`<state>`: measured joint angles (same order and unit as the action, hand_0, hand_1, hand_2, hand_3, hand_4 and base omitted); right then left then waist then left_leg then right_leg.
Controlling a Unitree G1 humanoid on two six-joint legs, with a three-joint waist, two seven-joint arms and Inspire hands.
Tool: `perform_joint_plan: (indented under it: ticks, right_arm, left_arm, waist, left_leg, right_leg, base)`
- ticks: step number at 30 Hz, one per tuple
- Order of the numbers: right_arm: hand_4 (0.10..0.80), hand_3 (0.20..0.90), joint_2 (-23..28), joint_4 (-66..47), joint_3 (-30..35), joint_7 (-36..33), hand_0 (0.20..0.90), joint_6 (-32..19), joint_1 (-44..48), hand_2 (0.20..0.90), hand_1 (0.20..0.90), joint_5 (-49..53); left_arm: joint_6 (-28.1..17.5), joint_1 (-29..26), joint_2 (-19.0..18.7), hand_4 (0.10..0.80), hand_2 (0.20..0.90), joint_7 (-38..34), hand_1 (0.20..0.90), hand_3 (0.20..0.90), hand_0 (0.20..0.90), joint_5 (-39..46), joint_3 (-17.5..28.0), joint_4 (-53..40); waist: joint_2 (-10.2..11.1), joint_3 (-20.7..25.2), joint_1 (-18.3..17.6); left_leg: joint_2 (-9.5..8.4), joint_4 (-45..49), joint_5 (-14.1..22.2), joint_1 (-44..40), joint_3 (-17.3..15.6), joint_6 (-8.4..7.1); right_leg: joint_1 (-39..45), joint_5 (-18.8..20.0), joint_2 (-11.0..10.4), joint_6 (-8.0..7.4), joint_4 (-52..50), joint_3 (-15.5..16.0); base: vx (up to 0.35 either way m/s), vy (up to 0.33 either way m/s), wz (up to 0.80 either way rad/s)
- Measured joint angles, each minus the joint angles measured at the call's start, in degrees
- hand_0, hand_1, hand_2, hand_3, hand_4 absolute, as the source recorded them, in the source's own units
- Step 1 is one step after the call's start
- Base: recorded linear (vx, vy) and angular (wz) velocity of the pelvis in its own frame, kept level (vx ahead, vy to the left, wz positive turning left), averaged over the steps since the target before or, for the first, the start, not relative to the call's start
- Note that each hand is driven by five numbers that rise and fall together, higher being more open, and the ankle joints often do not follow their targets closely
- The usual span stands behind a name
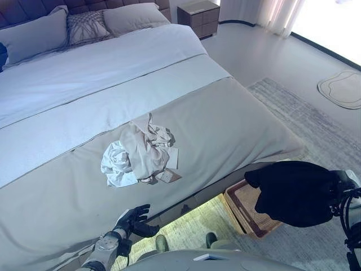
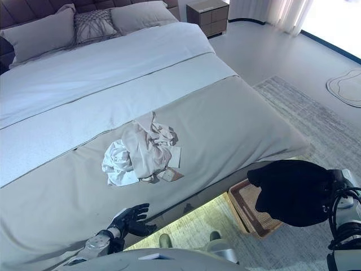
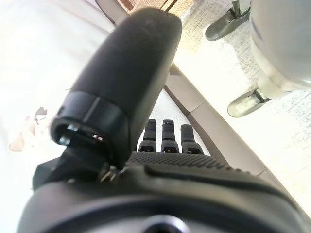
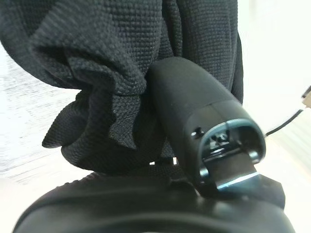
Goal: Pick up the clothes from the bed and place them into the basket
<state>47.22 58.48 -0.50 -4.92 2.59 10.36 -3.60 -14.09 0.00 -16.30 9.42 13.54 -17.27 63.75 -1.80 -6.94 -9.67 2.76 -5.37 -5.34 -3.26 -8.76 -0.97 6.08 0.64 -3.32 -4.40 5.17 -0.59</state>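
Right hand (image 4: 204, 145) clenched on black garment (image 1: 296, 192), bunched up, hanging off bed's (image 1: 237, 124) foot corner, right above woven basket (image 1: 248, 209) on rug (image 1: 304, 118) beside bed. Pale clothes pile (image 1: 141, 155) sits crumpled mid-bed, on grey cover. Left hand (image 1: 133, 221) at bed's near edge, well short of pile, fingers (image 3: 163, 133) relaxed, straight-ish, holding nothing. Pillows (image 1: 84, 27) up at bed's head, nightstand (image 1: 198, 16) beside it.

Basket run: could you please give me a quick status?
Right hand shut on black garment above basket. Left hand open, idle. Pale clothes on bed.
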Motion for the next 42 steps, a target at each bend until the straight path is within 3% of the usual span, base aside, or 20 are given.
perform_joint_plan:
  ticks: [1,2,10,29,40,41,42]
  right_arm:
    - [0.742,0.842,0.0,0.1,0.0,0.0,0.851,0.1,0.0,0.851,0.851,0.0]
    - [0.800,0.900,-0.2,0.2,0.0,-0.5,0.900,0.3,0.0,0.900,0.900,0.0]
    - [0.800,0.900,-0.2,0.3,0.0,-2.3,0.900,1.2,0.3,0.900,0.900,0.2]
    - [0.800,0.900,-0.4,0.1,0.0,-4.8,0.900,1.3,3.3,0.900,0.900,-0.3]
    - [0.800,0.900,-0.5,-14.2,-6.6,-9.4,0.900,-0.2,8.8,0.900,0.900,-3.5]
    - [0.679,0.779,-0.5,-14.3,-7.1,-10.0,0.796,-0.2,10.2,0.796,0.796,-4.2]
    - [0.460,0.560,-0.6,-14.8,-7.3,-10.1,0.608,-0.2,11.5,0.608,0.608,-4.6]
  left_arm:
    - [0.0,0.0,0.0,0.800,0.900,0.1,0.900,0.900,0.900,0.0,-0.1,0.0]
    - [-0.2,0.0,0.0,0.800,0.900,0.2,0.900,0.900,0.900,0.0,-0.6,0.0]
    - [-1.1,-0.3,0.0,0.800,0.900,1.1,0.900,0.900,0.900,0.0,-0.9,0.0]
    - [-1.1,-0.6,0.1,0.800,0.900,1.0,0.900,0.900,0.900,0.1,-1.0,0.0]
    - [-1.1,-0.9,1.0,0.800,0.900,-0.2,0.900,0.900,0.900,2.4,-0.9,-0.8]
    - [-1.1,-1.3,1.2,0.800,0.900,-0.7,0.900,0.900,0.900,2.6,-0.9,-0.9]
    - [-1.1,-1.2,1.2,0.800,0.900,-1.0,0.900,0.900,0.900,2.8,-0.9,-1.0]
  waist:
    - [0.0,0.0,0.0]
    - [-0.1,0.1,0.0]
    - [-1.3,0.4,-0.2]
    - [-1.6,-0.3,0.0]
    - [-1.8,-2.2,1.8]
    - [-1.8,-2.5,2.3]
    - [-1.7,-2.9,3.1]
  left_leg:
    - [0.00,0.0,0.0,0.0,0.0,0.00]
    - [-0.01,0.0,0.0,0.0,0.0,0.00]
    - [0.01,0.0,-0.2,0.9,0.0,-0.25]
    - [-0.02,0.0,-0.2,1.1,0.6,-0.27]
    - [-0.13,0.1,-0.9,1.8,2.4,-0.69]
    - [-0.17,0.1,-1.0,2.0,2.9,-0.71]
    - [-0.17,0.1,-1.0,2.1,3.0,-0.71]
  right_leg:
    - [0.0,0.0,0.0,0.00,0.0,0.0]
    - [0.0,0.0,0.0,0.00,0.0,0.0]
    - [-0.9,0.0,0.0,-0.01,0.0,0.0]
    - [-0.7,0.0,0.0,-0.03,0.0,0.8]
    - [-0.6,0.0,0.0,-0.02,0.1,2.6]
    - [-0.6,0.0,0.0,-0.02,0.1,3.0]
    - [-0.7,0.0,0.0,-0.02,0.1,3.0]
  base:
    - [0.000,0.000,0.00]
    - [0.000,0.000,0.00]
    - [-0.004,0.000,0.00]
    - [0.001,-0.001,0.00]
    - [0.010,0.024,0.08]
    - [0.025,0.045,0.17]
    - [0.023,0.046,0.13]
